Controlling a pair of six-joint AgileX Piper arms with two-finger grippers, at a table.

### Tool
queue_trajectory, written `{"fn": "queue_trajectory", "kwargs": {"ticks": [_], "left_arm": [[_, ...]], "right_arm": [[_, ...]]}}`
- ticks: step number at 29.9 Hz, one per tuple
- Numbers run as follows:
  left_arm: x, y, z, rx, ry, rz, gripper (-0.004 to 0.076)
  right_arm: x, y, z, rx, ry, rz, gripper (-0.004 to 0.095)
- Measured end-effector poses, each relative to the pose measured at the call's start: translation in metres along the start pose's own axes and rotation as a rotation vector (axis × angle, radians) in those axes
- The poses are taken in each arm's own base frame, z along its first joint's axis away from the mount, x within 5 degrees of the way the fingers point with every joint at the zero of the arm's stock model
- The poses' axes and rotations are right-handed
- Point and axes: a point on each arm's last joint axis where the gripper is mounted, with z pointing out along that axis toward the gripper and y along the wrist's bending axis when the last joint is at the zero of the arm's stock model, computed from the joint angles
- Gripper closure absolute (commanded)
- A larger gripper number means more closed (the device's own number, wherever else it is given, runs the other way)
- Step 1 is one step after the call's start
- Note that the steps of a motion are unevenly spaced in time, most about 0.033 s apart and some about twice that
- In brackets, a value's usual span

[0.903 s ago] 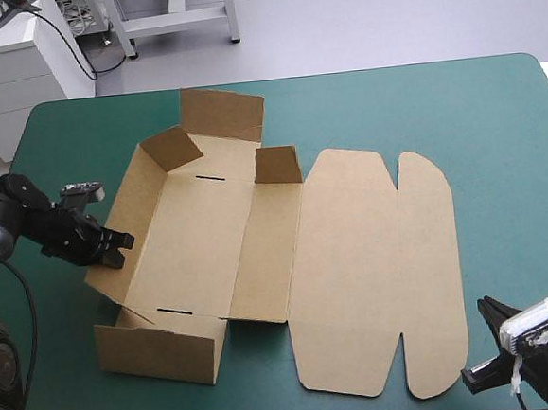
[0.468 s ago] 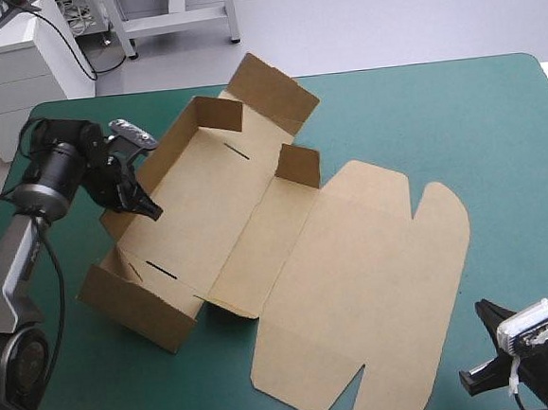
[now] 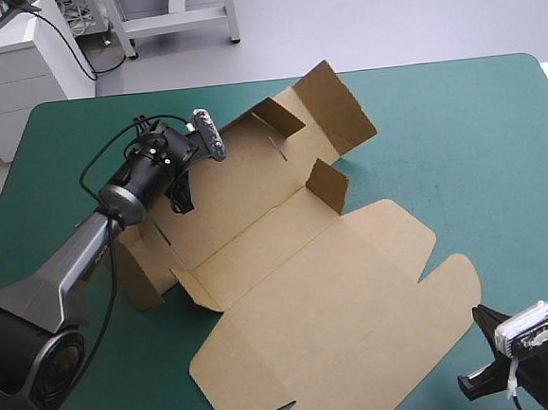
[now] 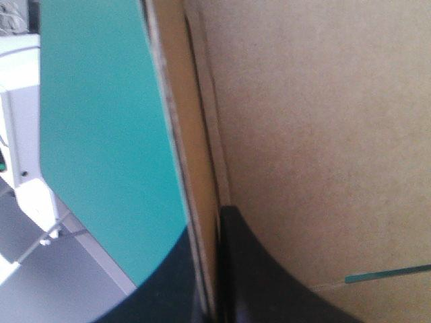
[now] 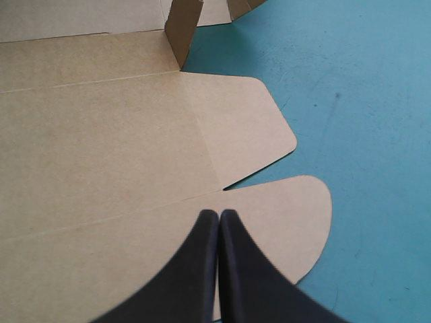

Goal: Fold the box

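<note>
Since the box (image 3: 298,270), askew at the middle of the teal-green cover (image 3: 458,133), seems light and stiff, its raised wall, clamped by the left gripper (image 4: 212,262), suits holding; the right gripper (image 5: 219,225) hovers closed at the cover's near-right corner.

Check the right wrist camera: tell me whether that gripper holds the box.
No: the right gripper is shut in one pointed arch with no board between its fingers; the box lies ahead.

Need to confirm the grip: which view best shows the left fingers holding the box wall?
Left wrist view: the box wall's edge sits between the fingers of the left gripper. The high view shows them partly behind the wrist. The right wrist view shows only the lid, a side panel and upright flaps.
</note>
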Motion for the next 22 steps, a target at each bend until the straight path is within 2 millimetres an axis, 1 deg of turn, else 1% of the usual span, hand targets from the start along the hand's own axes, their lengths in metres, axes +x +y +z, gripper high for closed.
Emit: {"fn": "queue_trajectory", "kwargs": {"ticks": [4,7,9,13,17,22], "left_arm": [[-0.014,-0.005,-0.009,-0.06,-0.041,0.057,0.0733],[-0.027,-0.013,-0.018,-0.106,-0.073,0.101,0.0733],[-0.036,-0.022,-0.027,-0.14,-0.111,0.136,0.0733],[-0.047,-0.043,-0.042,-0.203,-0.182,0.196,0.0732],[-0.046,-0.062,-0.052,-0.262,-0.246,0.221,0.0732],[-0.04,-0.081,-0.059,-0.346,-0.308,0.274,0.0732]], "right_arm": [[0.0,0.0,0.0,-0.003,-0.001,0.003,0.0927],[0.0,0.0,0.0,-0.005,-0.002,0.008,0.0925],[0.0,0.001,0.0,-0.006,-0.002,0.01,0.0925],[0.0,0.001,0.0,-0.01,-0.004,0.016,0.0927],[0.0,0.001,0.0,-0.01,-0.004,0.016,0.0927],[0.0,0.001,0.0,-0.01,-0.004,0.016,0.0926]]}}
